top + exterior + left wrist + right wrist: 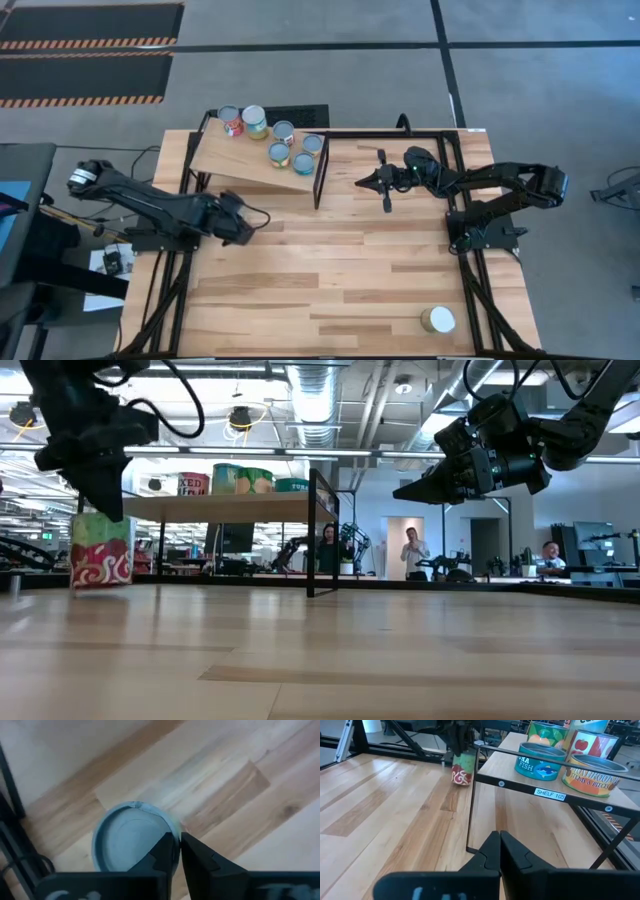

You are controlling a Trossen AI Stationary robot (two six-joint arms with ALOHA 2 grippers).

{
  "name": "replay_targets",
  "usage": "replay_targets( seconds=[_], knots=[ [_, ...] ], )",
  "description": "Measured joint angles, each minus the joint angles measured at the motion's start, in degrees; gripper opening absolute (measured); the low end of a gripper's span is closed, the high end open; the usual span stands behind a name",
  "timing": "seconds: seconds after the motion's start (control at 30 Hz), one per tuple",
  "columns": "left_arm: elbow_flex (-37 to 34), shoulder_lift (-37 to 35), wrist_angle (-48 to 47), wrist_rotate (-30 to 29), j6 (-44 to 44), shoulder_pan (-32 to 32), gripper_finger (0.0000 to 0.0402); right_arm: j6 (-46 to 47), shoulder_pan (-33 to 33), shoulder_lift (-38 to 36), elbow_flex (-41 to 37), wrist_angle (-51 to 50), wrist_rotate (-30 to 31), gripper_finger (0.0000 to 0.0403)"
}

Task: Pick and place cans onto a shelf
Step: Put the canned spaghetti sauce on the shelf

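A can with a red and green label (pixel 100 550) hangs from my left gripper by its rim, just above the tabletop at the left; its grey top shows in the left wrist view (pixel 127 840). My left gripper (pixel 106 510) is shut and points down, holding this can by its rim; in the high view (pixel 243 226) it hides the can. Several cans (pixel 280 152) stand on the sloping light-wood shelf (pixel 235 158) at the far left. A wider can with a cream top (pixel 437 320) stands near the front right. My right gripper (pixel 360 183) is shut and empty, raised right of the shelf. My left gripper's shut fingertips (pixel 172 845) hold from above the rim of the can's top (pixel 167 820). The can is held just off the table.
The shelf's thin black frame post (pixel 311 530) stands between the two grippers. A label on the shelf's front bar (pixel 547 794) reads SHELF 1(2). Bare planked tabletop (pixel 330 270) lies in the middle and front. People stand in the room beyond the table (pixel 412 550).
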Motion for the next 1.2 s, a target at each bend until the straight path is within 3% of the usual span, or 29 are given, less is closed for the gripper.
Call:
replay_targets(
  seconds=[0.3,0.53,0.7,0.8,0.93,1.03,1.2],
  knots=[
    [-0.49,1.44,2.84,1.87,1.87,0.04,0.0054,0.0,0.0,0.0,0.0,0.02,0.01,0.0015],
    [4.37,1.42,-0.72,2.55,5.5,0.32,0.0078,0.0,0.0,0.0,0.0,0.03,0.01,0.0013],
    [8.73,1.4,-4.64,5.06,16.11,1.28,0.0091,0.0,0.0,0.0,0.0,0.02,-0.01,0.0015],
    [9.9,1.38,-7.49,8.98,23.98,2.0,0.0082,0.0,-0.01,0.0,0.0,0.0,-0.01,0.0016],
    [8.38,1.38,-10.47,15.07,30.91,3.3,0.0034,0.02,-0.02,0.0,0.0,-0.05,-0.01,0.0013],
    [7.3,1.71,-8.22,14.47,36.06,2.65,0.0006,0.02,0.0,0.0,0.0,-0.04,-0.01,0.0014],
    [5.05,1.84,-4.37,13.55,41.7,2.67,0.0029,0.02,-0.02,0.0,0.0,-0.07,0.0,0.0016]
  ],
)
